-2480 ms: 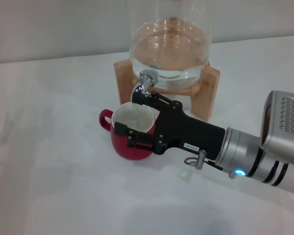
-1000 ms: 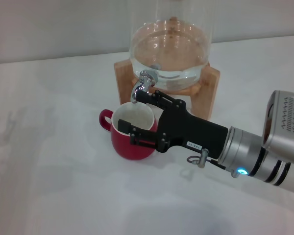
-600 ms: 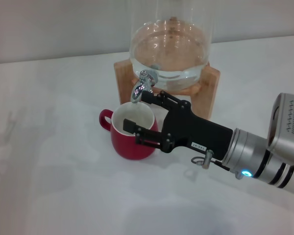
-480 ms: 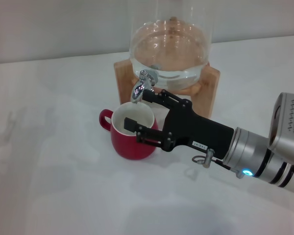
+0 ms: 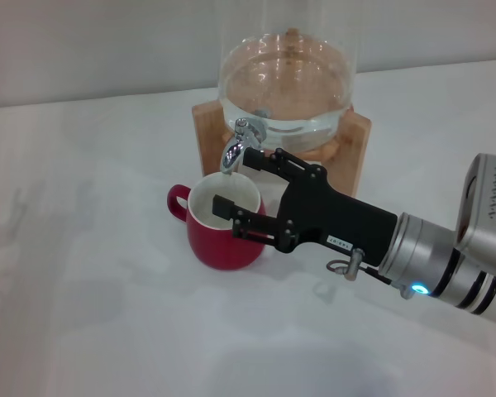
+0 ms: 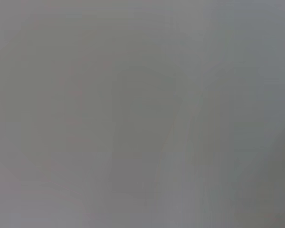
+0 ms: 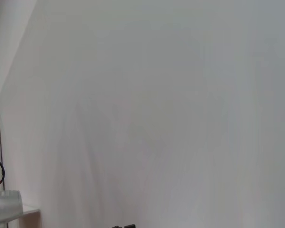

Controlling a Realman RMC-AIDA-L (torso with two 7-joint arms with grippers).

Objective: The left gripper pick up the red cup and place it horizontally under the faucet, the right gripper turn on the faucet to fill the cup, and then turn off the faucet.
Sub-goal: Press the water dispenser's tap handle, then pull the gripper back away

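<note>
Red cup (image 5: 223, 234) stands upright on the surface, directly below the faucet (image 5: 241, 142). My right tool (image 5: 241, 180) hangs spread, upper finger beside the spout, lower over the rim. Lever contact unclear, probably none. Seat squarely against the lever; keep clear of the cup.

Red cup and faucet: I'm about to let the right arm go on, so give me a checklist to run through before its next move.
1. Red cup upright on the table: ok.
2. Cup mouth under the faucet spout: ok, as far as the head view shows.
3. Right gripper at the faucet: ok; open jaws, one finger beside the spout, the other over the cup's mouth.
4. Jaws on the lever: cannot tell.
5. Water flowing or cup filled: cannot tell.
6. Left gripper clear of the cup: not in the head view; its wrist view shows nothing recognisable, so cannot tell.
</note>
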